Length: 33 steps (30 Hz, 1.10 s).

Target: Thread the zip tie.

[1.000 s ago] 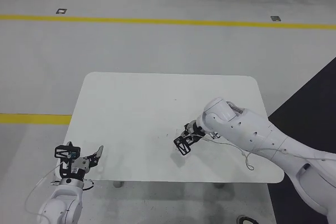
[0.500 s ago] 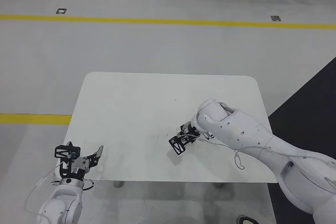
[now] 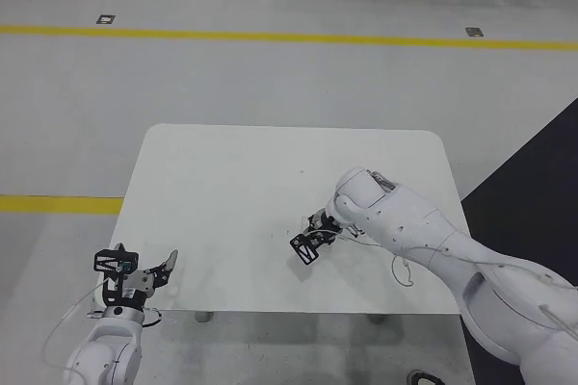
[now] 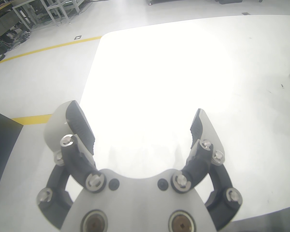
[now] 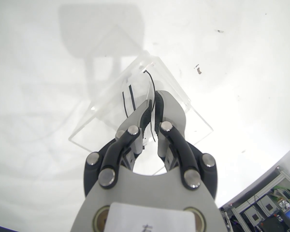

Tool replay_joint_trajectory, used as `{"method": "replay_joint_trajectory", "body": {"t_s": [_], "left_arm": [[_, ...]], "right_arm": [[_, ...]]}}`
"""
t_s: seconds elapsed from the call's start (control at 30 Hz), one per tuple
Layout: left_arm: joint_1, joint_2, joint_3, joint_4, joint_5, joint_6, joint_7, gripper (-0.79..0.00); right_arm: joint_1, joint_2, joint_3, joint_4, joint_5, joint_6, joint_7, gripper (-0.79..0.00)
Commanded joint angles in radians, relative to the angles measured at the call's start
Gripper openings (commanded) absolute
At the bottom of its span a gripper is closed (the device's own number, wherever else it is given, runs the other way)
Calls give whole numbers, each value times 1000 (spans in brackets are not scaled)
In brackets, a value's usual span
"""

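Observation:
A thin black zip tie (image 5: pixel 151 80) curves up toward the top of a clear plastic stand (image 5: pixel 159 78) on the white table (image 3: pixel 231 173). My right gripper (image 5: pixel 152 102) is slightly open around the zip tie, just above the stand, near the table's middle front (image 3: pixel 306 246). More black strip (image 5: pixel 131 96) shows through the clear plastic; how it joins the part between the fingers is unclear. My left gripper (image 4: pixel 137 124) hangs open with nothing in it, off the table's front left corner (image 3: pixel 140 271).
The table top around the stand carries only small dark specks (image 5: pixel 198 69). A dark panel (image 3: pixel 549 183) borders the table's right side. Yellow floor lines (image 3: pixel 48 203) run left of the table.
My right gripper has shifted slightly left and toward the table's middle. The left arm has stayed still.

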Motion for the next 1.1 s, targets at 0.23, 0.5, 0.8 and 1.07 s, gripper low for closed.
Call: {"method": "replay_joint_trajectory", "body": {"t_s": [0.23,0.5,0.8,1.07], "left_arm": [[0,0,0,0,0,0,0,0],[0,0,0,0,0,0,0,0],[0,0,0,0,0,0,0,0],[0,0,0,0,0,0,0,0]], "right_arm": [[17,-67,0,133,-175,0,-192,-785],[70,-101,0,192,-321,0,-372,-785],[77,-76,0,129,-334,0,-393,-785],[93,74,0,-91,-171,0,-393,-785]]}}
